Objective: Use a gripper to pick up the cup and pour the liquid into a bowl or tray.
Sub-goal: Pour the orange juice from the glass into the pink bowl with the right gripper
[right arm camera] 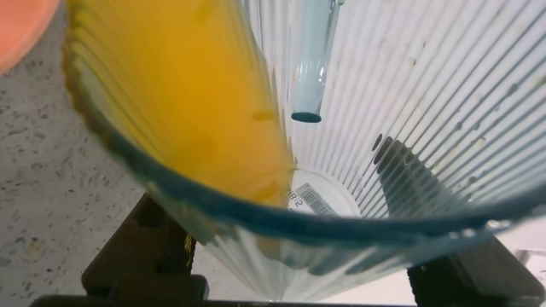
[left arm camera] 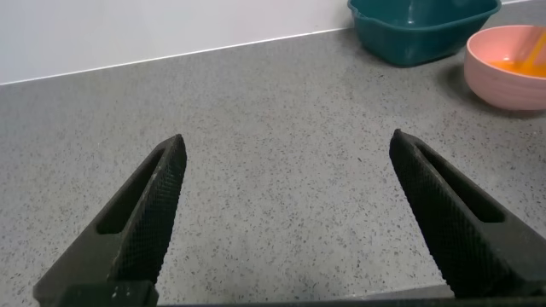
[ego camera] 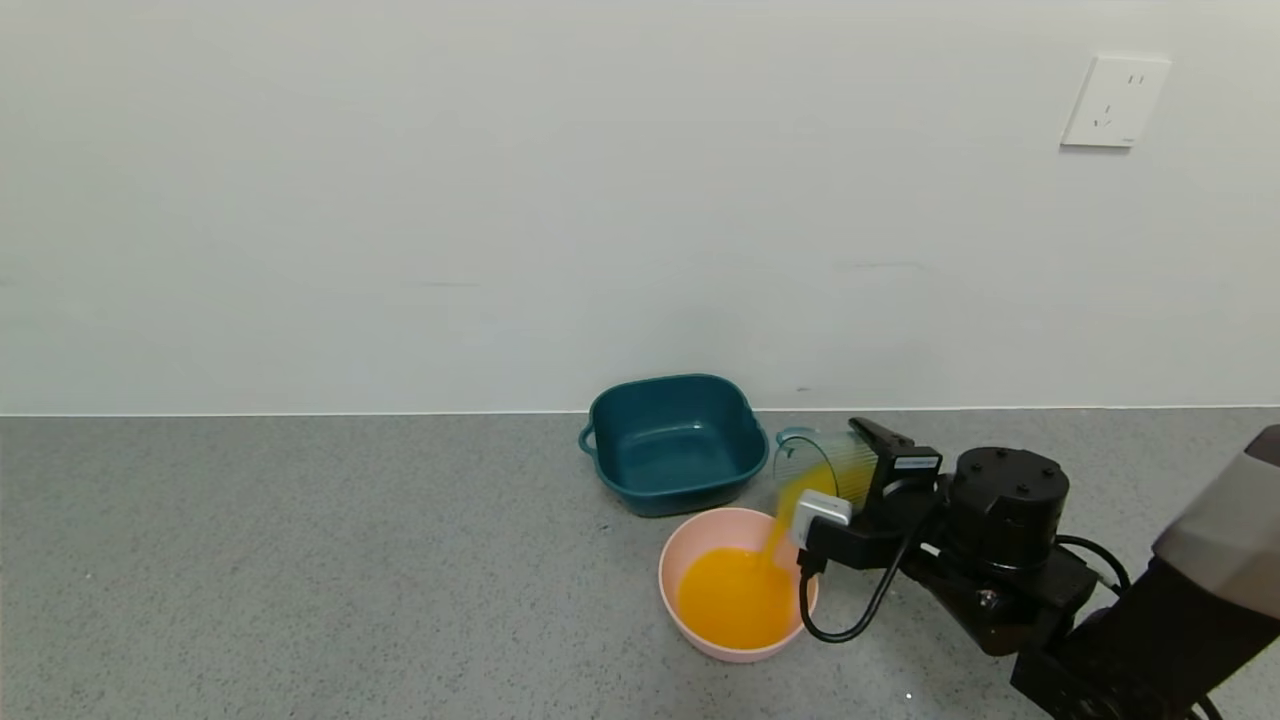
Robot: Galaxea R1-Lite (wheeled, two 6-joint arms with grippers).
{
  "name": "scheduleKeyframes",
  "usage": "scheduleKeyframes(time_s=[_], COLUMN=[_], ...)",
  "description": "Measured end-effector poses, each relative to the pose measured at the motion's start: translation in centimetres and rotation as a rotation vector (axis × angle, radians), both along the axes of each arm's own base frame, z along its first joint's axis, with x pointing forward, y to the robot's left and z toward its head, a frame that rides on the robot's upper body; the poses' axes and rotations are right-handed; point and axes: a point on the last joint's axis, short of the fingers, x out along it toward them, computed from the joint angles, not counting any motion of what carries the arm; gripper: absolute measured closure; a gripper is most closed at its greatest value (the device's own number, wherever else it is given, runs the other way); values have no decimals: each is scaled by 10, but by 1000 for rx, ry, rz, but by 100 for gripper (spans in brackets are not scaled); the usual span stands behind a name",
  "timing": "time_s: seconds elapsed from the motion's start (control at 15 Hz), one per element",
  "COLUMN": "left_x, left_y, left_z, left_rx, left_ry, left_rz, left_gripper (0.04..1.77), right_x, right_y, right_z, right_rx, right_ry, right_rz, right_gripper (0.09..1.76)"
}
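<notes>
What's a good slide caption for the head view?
Right gripper tips the cup, pouring orange liquid into the pink bowl.

a bare test or demonstration bench, of the kind found in a robotics lab rather than a lived-in kitchen. a grey speckled stone-like countertop (ego camera: 300,560) meets a plain, unadorned white wall (ego camera: 500,200) along a straight seam. a single white wall socket (ego camera: 1115,101) is mounted high at the right. the surface carries only a few plastic vessels: a dark teal square basin (ego camera: 674,443) against the wall and a pale pink bowl (ego camera: 736,583) in front of it. the wrist views show the same speckled surface (left arm camera: 281,188) and wall.
</notes>
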Motion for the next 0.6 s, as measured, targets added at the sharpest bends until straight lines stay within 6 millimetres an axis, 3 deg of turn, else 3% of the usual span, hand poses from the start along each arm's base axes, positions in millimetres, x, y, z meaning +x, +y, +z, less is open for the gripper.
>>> scheduleKeyframes(time_s=[0.6], left_x=[0], left_y=[0], left_z=[0], left_rx=[0], left_ry=[0], left_rz=[0], left_gripper=[9], right_x=[-3], right_y=[10], right_z=[13], right_rx=[-53], right_ry=[-59], right_rz=[40], right_gripper=[50])
